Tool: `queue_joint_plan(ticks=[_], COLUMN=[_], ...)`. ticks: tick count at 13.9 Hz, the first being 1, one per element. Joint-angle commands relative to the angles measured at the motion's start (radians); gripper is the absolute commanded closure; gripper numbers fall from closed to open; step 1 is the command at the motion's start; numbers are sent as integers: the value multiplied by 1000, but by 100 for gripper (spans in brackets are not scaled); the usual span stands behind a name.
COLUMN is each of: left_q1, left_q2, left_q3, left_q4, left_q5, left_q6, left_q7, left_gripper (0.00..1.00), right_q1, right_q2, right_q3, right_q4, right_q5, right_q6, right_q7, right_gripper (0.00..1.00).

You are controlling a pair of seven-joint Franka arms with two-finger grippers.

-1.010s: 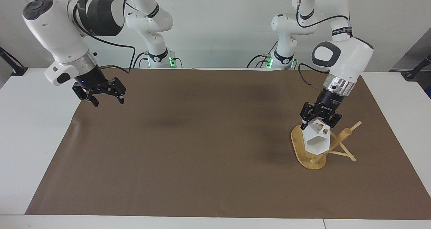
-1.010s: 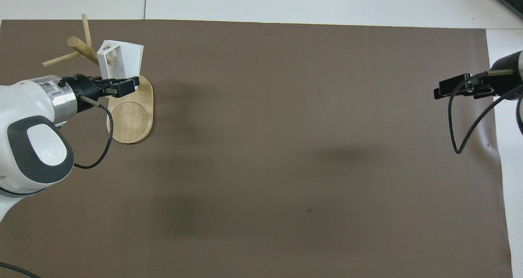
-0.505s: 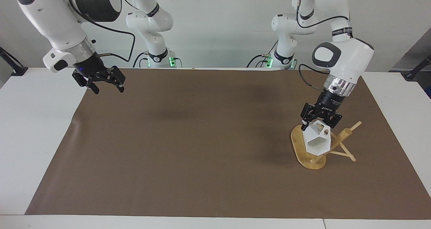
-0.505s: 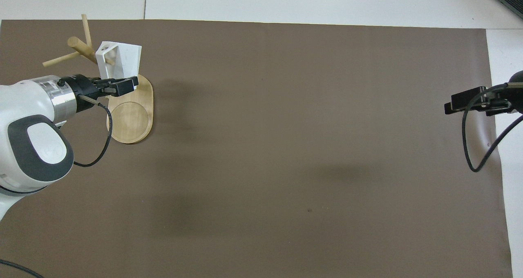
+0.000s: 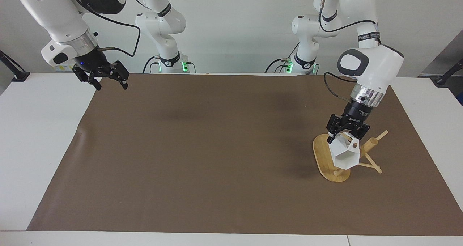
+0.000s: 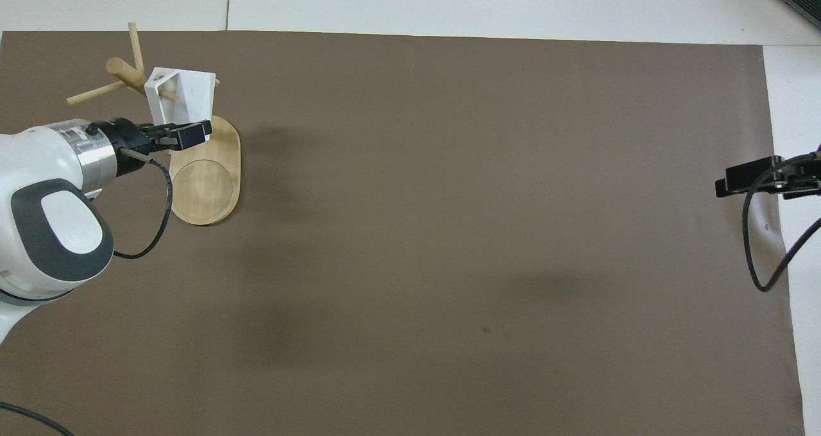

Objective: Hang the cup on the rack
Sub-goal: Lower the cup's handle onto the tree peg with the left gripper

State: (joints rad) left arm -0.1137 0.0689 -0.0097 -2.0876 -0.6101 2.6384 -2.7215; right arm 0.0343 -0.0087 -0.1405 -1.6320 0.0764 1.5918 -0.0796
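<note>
Left gripper (image 5: 346,135) clamps one cup (image 5: 345,155) over one rack (image 5: 323,155).

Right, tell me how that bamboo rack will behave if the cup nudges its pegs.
The rack probably resists tipping: its flat oval base is broad. Its thin pegs look stiff but may flex or snap under hard pushing. It looks light, so the cup, held by the left gripper, could slide it along the smooth mat.
</note>
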Motion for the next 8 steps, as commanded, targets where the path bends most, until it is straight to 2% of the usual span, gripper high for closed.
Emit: queue_joint_plan(ticks=[1,2,3,4,8], left_q1=[2,2,0,0,0], left_q2=[0,0,0,-1,-3], left_q3=[-4,-4,-4,-4,-3], left_q4=[-3,-3,-3,-5,-3], left_q5=[10,10,10,12,18], left_q6=[23,23,22,22,5], left_q7=[-81,-81,-76,-73,-64], left_gripper=[87,79,37,0,0], right_q1=[4,4,7,18,36], right_q2=[-42,-43,-43,-46,-56], right_q3=[1,1,-1,-11,-31], right_q4=[-63,-65,-68,-71,-85], right_q5=[-27,-27,-27,-27,-27], right_q6=[36,45,56,66,76], right_q7=[-20,-20,-20,-20,-25], right_gripper=[0,0,0,0,0])
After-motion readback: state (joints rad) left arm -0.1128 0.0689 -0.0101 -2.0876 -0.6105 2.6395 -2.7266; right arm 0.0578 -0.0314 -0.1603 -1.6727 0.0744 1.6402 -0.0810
